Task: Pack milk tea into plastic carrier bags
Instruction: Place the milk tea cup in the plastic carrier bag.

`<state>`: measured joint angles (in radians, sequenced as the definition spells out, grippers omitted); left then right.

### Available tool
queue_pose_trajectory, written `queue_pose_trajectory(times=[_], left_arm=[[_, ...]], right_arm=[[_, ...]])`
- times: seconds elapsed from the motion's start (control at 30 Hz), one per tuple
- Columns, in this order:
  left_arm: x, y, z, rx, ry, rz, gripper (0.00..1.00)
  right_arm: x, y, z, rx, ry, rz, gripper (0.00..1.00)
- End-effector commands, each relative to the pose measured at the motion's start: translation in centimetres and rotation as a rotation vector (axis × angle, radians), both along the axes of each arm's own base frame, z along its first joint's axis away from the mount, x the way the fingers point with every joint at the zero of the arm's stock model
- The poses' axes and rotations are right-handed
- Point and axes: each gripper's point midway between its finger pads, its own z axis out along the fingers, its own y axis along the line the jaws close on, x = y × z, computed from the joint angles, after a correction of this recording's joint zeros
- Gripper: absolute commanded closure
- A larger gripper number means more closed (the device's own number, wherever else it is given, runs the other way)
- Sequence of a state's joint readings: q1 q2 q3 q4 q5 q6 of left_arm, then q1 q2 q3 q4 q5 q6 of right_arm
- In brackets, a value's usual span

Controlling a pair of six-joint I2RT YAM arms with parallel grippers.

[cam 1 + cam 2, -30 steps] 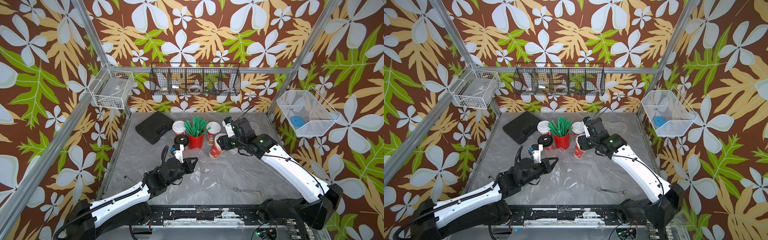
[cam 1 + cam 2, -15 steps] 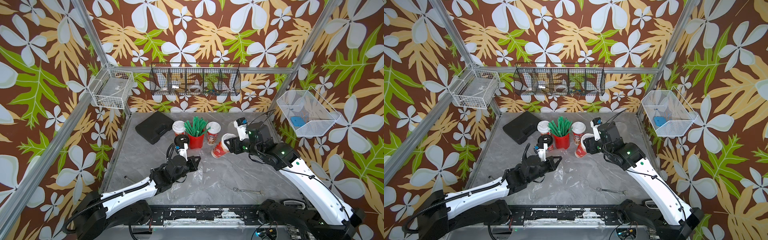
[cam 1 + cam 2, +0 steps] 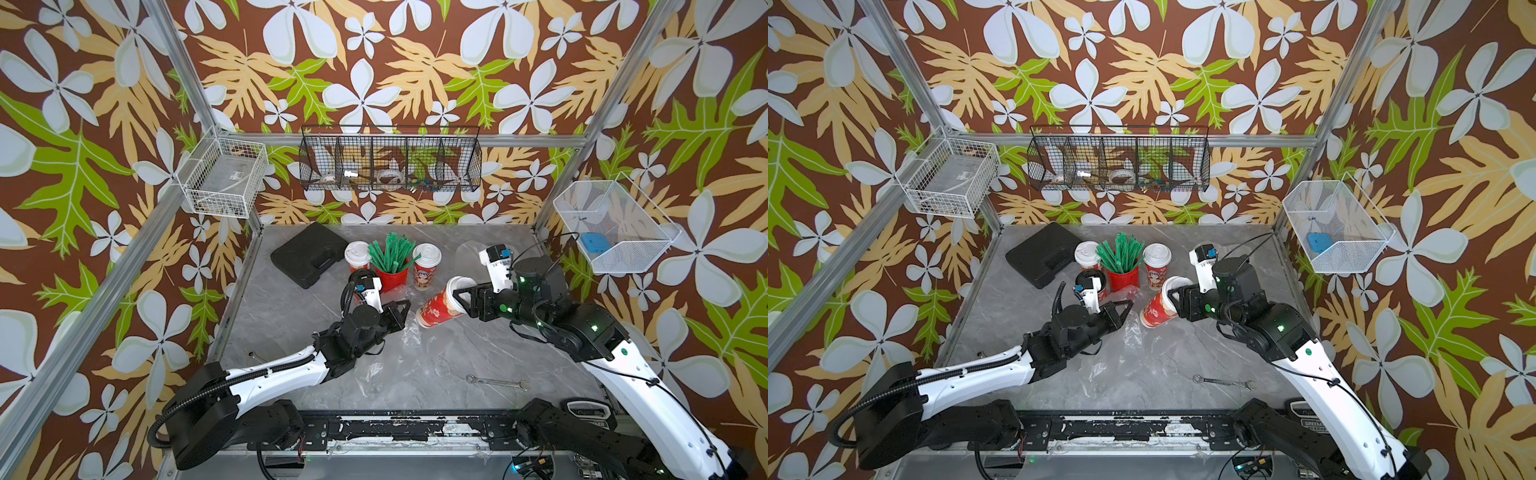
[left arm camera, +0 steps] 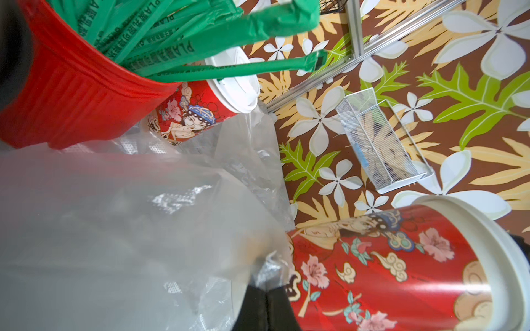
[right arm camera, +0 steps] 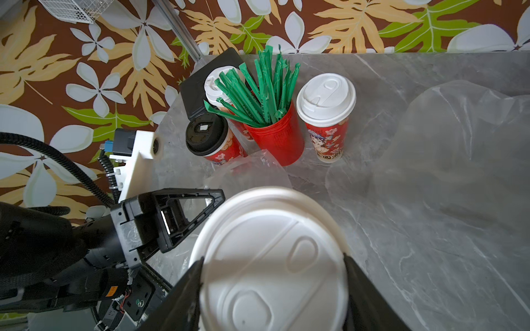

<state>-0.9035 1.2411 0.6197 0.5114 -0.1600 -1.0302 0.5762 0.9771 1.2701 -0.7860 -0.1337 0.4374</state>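
My right gripper (image 3: 462,297) holds a red milk tea cup (image 3: 438,308) just under its white lid (image 5: 272,258). The cup hangs tilted, lid toward the gripper, base toward the left gripper. My left gripper (image 3: 402,312) is shut on the crinkled edge of a clear plastic carrier bag (image 4: 129,229), right beside the cup's base (image 4: 372,272). The bag hangs crumpled over the table (image 3: 386,361). Two white-lidded cups (image 3: 427,266) (image 3: 356,255) and a black-lidded cup (image 5: 206,134) stand at the back. A second clear bag (image 5: 459,143) lies at the back right.
A red pot of green straws (image 3: 392,270) stands between the upright cups. A black case (image 3: 309,253) lies at the back left and a wrench (image 3: 496,382) near the front right. Wire baskets (image 3: 611,226) hang on the walls.
The right arm has swung out to the right and tipped the held cup further over, base toward the left gripper. The left gripper has edged right with the bag's edge.
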Motion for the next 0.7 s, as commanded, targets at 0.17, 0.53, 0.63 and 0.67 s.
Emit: queue_pose_trajectory(times=[0.17, 0.53, 0.63, 0.67], left_arm=[[0.2, -0.8, 4.1, -0.189, -0.121, -0.023, 1.0], [-1.2, 0.8, 5.7, -0.34, -0.228, -0.024, 1.0], [-1.4, 1.4, 6.1, -0.383, -0.25, -0.012, 1.0], [-1.4, 1.5, 6.2, -0.39, -0.255, -0.01, 1.0]], right_arm=[[-1.7, 0.3, 0.1, 0.035, 0.067, 0.039, 0.37], [-2.1, 2.3, -0.7, 0.121, 0.146, 0.098, 0.38], [-2.0, 2.8, -1.1, 0.149, 0.161, 0.103, 0.38], [-2.0, 2.9, -1.3, 0.156, 0.165, 0.103, 0.38]])
